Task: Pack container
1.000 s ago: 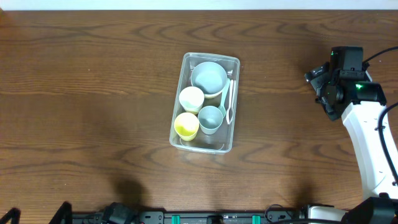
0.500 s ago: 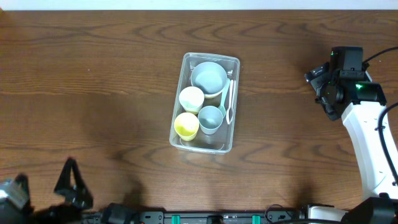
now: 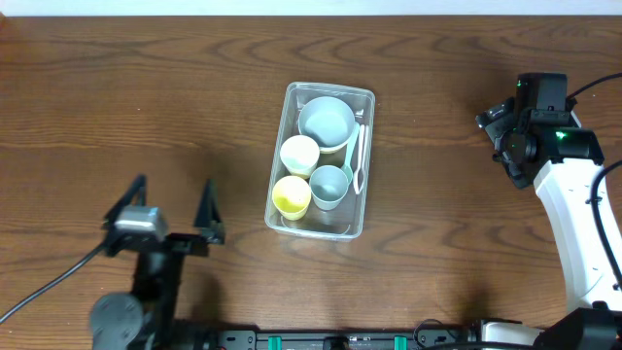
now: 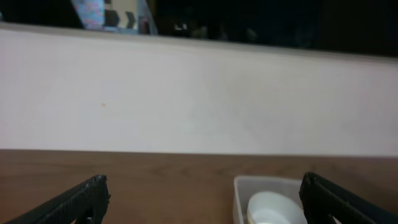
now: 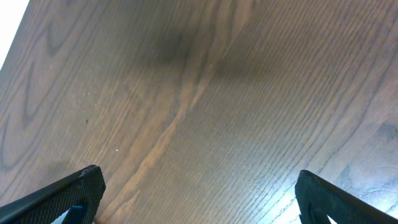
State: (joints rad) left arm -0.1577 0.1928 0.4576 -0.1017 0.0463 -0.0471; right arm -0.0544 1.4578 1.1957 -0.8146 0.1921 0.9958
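The container (image 3: 332, 88) is a clear rectangular tub at the table's middle. It holds a grey-blue bowl (image 3: 326, 120), a cream cup (image 3: 299, 154), a yellow cup (image 3: 291, 194), a blue-grey cup (image 3: 328, 185) and a white spoon (image 3: 357, 156). My left gripper (image 3: 170, 202) is open and empty at the front left, well left of the tub. In the left wrist view its fingers (image 4: 202, 200) frame the tub's corner (image 4: 239, 186) and a pale cup (image 4: 270, 208). My right gripper (image 3: 494, 124) is open and empty at the far right, over bare wood (image 5: 199, 199).
The table is dark wood (image 3: 146, 107). A white wall (image 4: 199, 93) runs along its far edge. The right arm's white link (image 3: 583, 224) stretches down the right side.
My left arm has come in from the bottom left edge and moved up and right over the table, fingers open. The right arm and the tub have not moved.
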